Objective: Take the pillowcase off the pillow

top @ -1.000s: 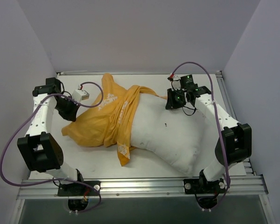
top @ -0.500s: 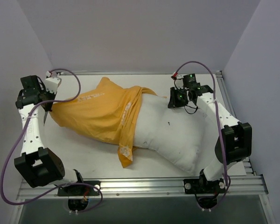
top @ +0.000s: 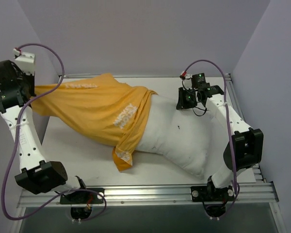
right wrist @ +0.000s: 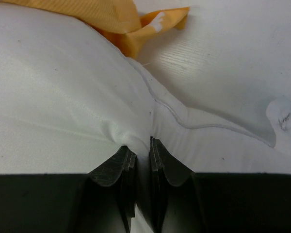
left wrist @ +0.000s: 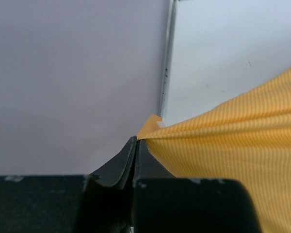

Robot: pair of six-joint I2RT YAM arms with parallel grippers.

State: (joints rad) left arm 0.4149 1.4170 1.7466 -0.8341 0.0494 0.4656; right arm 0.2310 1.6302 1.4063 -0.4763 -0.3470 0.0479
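Between left fingers (left wrist: 134,145), clamped tight: a corner of the orange-yellow pillowcase (top: 97,107), drawn taut and lifted off the table (top: 77,160). Between right fingers (right wrist: 154,155), set narrow: a pinched fold of the white pillow (top: 179,141). Away from right fingers, toward left ones: pillowcase sheathing only the pillow's far end, hem bunched midway along it.

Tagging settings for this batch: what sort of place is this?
Probably a lab test cell, not a home: a white table boxed in by plain pale walls, an aluminium rail holding both arm bases, a pillow and pillowcase as props.
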